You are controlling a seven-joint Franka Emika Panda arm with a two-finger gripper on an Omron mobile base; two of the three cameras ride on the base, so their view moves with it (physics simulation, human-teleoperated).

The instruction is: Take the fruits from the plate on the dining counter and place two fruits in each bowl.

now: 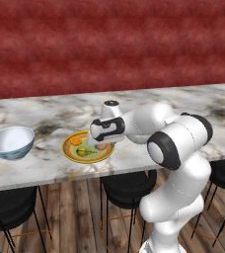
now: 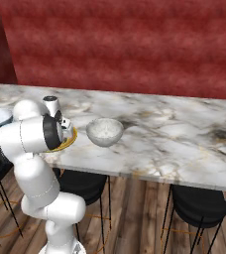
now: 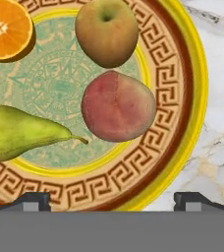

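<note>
In the hand view, the plate (image 3: 182, 142) is seen close up with all four fruits on it: the orange half (image 3: 7, 27) at upper left, the brown apple-like fruit (image 3: 106, 30) at top centre, the pinkish-red peach (image 3: 118, 106) just below it and apparently touching it, and the pear (image 3: 20, 132) at left. The claw (image 3: 112, 201) is spread wide at the bottom, grasping nothing.

In the left base view, the plate (image 1: 69, 150) is shown on the counter (image 1: 45, 168) at centre left, partly covered by the hand, with the blue-and-white bowl (image 1: 11, 143) well apart at far left.

In the right base view, the speckled bowl (image 2: 105, 131) is revealed near the plate, right of the arm.
</note>
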